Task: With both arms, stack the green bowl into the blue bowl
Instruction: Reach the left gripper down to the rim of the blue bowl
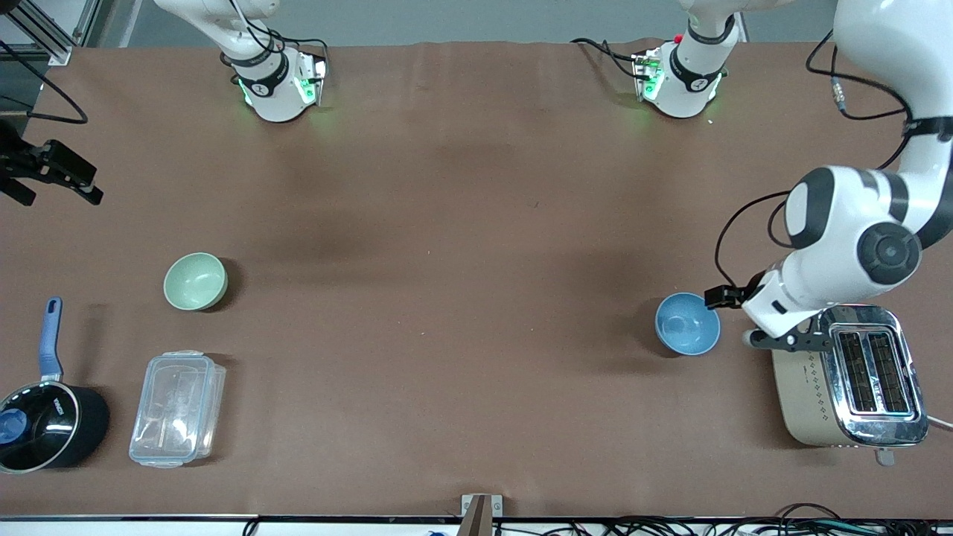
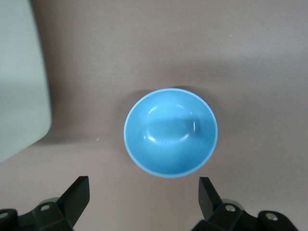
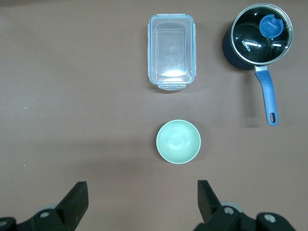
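Observation:
The green bowl [image 1: 195,281] stands upright and empty toward the right arm's end of the table; it also shows in the right wrist view [image 3: 178,141]. The blue bowl [image 1: 687,324] stands upright and empty toward the left arm's end, beside the toaster; it also shows in the left wrist view [image 2: 170,132]. My left gripper [image 2: 144,202] is open and empty, well above the table close beside the blue bowl; in the front view the left gripper [image 1: 785,341] is mostly hidden under its wrist. My right gripper [image 3: 143,202] is open and empty, up high at the table's edge [image 1: 56,173], well apart from the green bowl.
A toaster [image 1: 849,380] stands right next to the blue bowl, under the left arm's wrist, and shows in the left wrist view [image 2: 19,72]. A clear lidded plastic box [image 1: 177,408] and a black saucepan with a blue handle [image 1: 45,424] lie nearer the front camera than the green bowl.

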{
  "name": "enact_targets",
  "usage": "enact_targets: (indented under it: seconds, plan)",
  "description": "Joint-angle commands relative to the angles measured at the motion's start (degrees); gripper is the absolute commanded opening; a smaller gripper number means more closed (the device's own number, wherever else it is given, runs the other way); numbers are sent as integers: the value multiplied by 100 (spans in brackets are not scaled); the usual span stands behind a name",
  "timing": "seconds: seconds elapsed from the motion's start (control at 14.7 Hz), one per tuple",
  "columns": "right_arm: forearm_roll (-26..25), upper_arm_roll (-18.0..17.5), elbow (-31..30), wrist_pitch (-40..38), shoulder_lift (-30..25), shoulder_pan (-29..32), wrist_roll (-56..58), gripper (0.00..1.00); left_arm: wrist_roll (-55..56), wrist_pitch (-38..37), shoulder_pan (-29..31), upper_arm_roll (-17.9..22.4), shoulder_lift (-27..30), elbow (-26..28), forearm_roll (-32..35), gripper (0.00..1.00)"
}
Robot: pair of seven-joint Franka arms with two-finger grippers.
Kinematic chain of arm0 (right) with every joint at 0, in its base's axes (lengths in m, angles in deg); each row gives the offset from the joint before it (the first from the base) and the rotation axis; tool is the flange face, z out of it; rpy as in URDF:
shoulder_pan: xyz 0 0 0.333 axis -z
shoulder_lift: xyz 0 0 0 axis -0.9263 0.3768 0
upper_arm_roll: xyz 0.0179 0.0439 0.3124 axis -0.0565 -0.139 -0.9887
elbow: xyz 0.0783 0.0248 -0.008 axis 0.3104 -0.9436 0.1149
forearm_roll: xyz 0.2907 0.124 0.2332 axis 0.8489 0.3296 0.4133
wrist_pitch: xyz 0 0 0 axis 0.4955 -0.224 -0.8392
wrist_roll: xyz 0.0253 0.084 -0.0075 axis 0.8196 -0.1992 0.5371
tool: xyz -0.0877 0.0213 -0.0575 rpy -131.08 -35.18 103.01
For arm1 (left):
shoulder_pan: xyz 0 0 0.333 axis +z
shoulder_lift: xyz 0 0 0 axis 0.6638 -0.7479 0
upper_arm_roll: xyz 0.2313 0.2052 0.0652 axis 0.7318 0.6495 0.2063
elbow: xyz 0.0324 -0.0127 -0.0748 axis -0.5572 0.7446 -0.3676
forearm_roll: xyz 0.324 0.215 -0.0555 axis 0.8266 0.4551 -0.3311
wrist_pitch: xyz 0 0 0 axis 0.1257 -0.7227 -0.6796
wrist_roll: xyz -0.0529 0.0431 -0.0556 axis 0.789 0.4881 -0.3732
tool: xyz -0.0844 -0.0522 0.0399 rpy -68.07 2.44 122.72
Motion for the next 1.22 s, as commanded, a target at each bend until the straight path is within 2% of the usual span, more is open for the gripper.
enact_targets:
  seconds: [0.0, 0.27, 0.41, 0.54, 0.68, 0.88, 1.02, 1.15]
  plan:
    - [32, -112, 104, -103, 57, 164, 0, 100, 13, 389, 156, -18, -422, -26, 105, 98]
    - [32, -112, 103, -95, 75, 164, 0, 100, 13, 759, 183, -10, -880, -26, 131, 78]
    - [32, -112, 103, -95, 75, 173, 0, 100, 13, 829, 270, -18, -985, -52, 131, 65]
    - [32, -112, 103, -95, 75, 173, -17, 100, 13, 882, 271, -10, -1091, -79, 140, 45]
    - [58, -112, 130, -68, 75, 146, -26, 100, 21, 970, 271, -18, -1170, -96, 289, 38]
    - [128, -112, 130, -42, 75, 172, 0, 100, 30, 997, 271, -27, -1223, -105, 280, 15]
    - [198, -112, 130, -85, 66, 181, 35, 100, 30, 997, 253, -27, -1215, -166, 263, 4]
    - [199, -95, 121, -68, 66, 173, 36, 100, 39, 988, 192, -53, -1171, -210, 219, 1]
